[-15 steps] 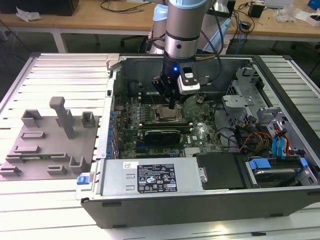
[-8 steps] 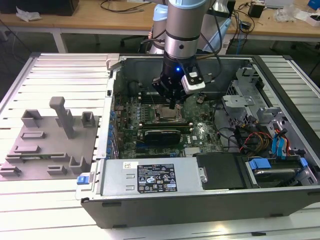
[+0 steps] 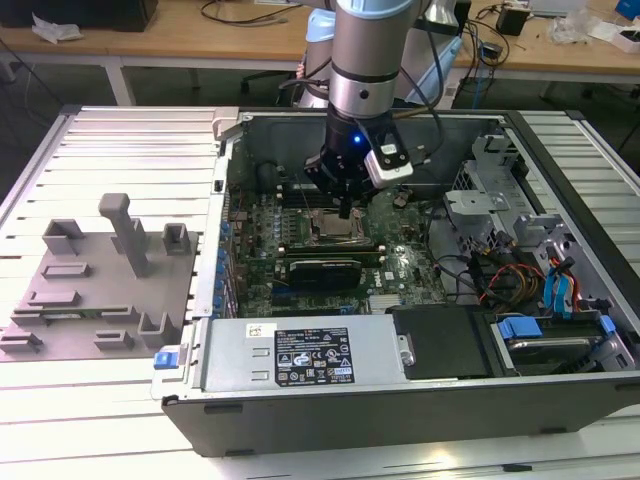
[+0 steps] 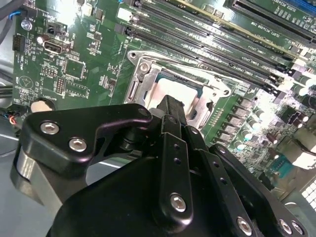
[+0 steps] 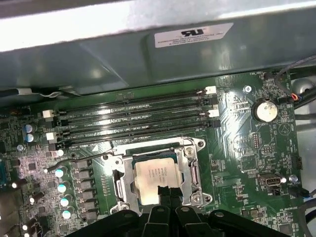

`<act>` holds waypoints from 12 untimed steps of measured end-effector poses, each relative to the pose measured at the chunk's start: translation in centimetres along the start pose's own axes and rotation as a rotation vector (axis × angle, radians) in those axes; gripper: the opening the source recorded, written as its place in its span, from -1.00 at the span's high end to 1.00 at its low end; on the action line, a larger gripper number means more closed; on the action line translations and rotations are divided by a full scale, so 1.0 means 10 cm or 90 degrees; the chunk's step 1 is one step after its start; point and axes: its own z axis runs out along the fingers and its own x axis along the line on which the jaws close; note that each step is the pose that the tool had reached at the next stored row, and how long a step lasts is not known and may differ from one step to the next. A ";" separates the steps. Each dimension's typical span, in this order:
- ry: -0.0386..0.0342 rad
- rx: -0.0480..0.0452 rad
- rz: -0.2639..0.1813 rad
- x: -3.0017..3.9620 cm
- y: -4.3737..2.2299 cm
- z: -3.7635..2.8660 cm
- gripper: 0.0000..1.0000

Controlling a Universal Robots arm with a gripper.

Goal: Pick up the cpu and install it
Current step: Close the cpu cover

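The fingers (image 5: 162,196) are pinched together, empty, tips just above the cpu (image 5: 157,173), which lies flat in the motherboard socket (image 5: 193,170) inside the open computer case (image 3: 300,400). It is probably thin, light, stiff, slick-topped and fragile underneath. Grip it by opposite edges.

The arm (image 3: 370,50) hangs upright, pincer (image 3: 345,212) pointing down, fingers (image 5: 162,192) together.
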 end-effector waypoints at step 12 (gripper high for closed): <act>-0.0020 -0.0004 -0.039 0.113 -0.066 0.069 0.79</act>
